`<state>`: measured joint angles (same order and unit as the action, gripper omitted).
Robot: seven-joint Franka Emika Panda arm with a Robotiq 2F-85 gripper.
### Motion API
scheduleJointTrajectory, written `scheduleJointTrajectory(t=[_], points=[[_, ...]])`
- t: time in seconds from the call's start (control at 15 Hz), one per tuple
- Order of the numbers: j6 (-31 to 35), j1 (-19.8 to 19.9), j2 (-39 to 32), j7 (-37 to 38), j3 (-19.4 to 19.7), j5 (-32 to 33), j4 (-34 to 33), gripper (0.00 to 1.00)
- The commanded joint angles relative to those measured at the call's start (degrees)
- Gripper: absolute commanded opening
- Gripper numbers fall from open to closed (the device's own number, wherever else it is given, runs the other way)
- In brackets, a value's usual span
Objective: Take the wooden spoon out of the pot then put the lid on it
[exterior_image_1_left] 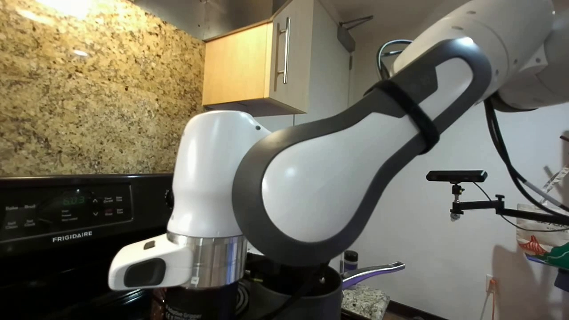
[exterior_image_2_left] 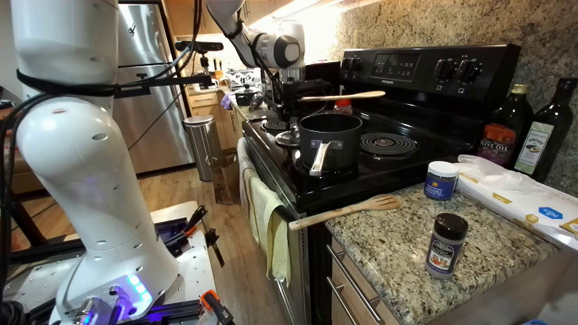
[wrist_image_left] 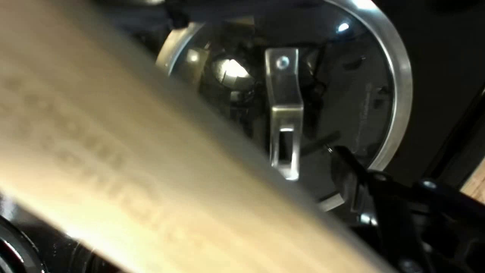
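Observation:
The dark pot (exterior_image_2_left: 345, 146) stands on a burner, uncovered, its silvery handle toward the counter; it also shows in an exterior view (exterior_image_1_left: 320, 306). The pot's inside bottom is hidden. A slotted wooden spoon (exterior_image_2_left: 356, 209) lies on the counter, its handle past the edge. Another light-tan wooden utensil (exterior_image_2_left: 356, 95) sits across my gripper's body, and in the wrist view it (wrist_image_left: 151, 151) blocks much of the picture. The lid (wrist_image_left: 352, 87), with silvery rim and strap handle, lies on the stovetop beside the pot. My gripper (exterior_image_2_left: 284, 116) is open above the lid; one finger is hidden behind the wood.
A white-capped jar (exterior_image_2_left: 441, 183), a black-capped shaker (exterior_image_2_left: 446, 248), a white box (exterior_image_2_left: 510, 198) and oil bottles (exterior_image_2_left: 542, 135) stand on the counter. A red-capped jar (exterior_image_2_left: 343, 107) is behind the pot. Towels (exterior_image_2_left: 266, 203) hang on the oven front.

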<state>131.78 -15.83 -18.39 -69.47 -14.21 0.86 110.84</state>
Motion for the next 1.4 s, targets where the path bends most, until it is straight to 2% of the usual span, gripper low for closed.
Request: scheduleJointTrajectory(t=[0.0,0.13,0.33,0.4,1.0,1.33], points=[[0.0,1.2,0.2,0.8,-1.4,0.5,0.2,0.27],[-0.1,1.2,0.2,0.7,-1.5,0.6,0.1,0.14],[-0.1,1.1,0.2,0.8,-1.5,0.6,0.1,0.08],[-0.1,1.1,0.2,0.8,-1.5,0.6,0.1,0.12],[-1.6,-0.3,-1.3,0.1,-3.1,1.7,-2.4,0.12],[-3.9,-1.4,0.6,1.6,-4.5,3.1,-0.8,0.12]])
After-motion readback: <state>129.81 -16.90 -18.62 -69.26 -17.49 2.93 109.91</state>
